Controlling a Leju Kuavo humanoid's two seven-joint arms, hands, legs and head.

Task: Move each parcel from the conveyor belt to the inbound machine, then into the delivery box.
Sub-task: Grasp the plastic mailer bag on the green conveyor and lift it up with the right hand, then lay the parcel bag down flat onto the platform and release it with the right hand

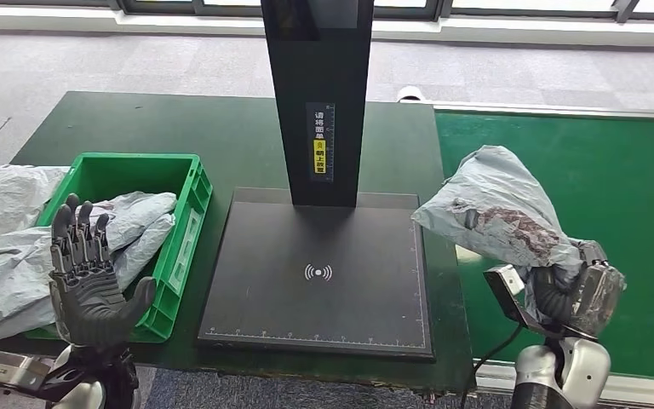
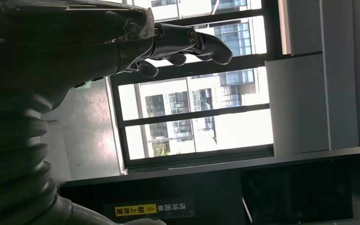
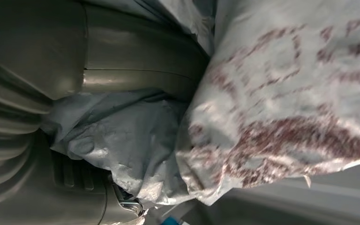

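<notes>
Grey parcel (image 1: 498, 209) in right hand's (image 1: 575, 294) grip; left hand (image 1: 89, 273) spread, empty.

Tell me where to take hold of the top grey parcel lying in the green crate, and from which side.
Grip the grey parcel at its bunched upper fold near the middle of the green crate, coming down from above. It lies flat and slack on another bag, and the crate walls block a sideways reach. The left hand, open beside the crate, looks nearest.
</notes>
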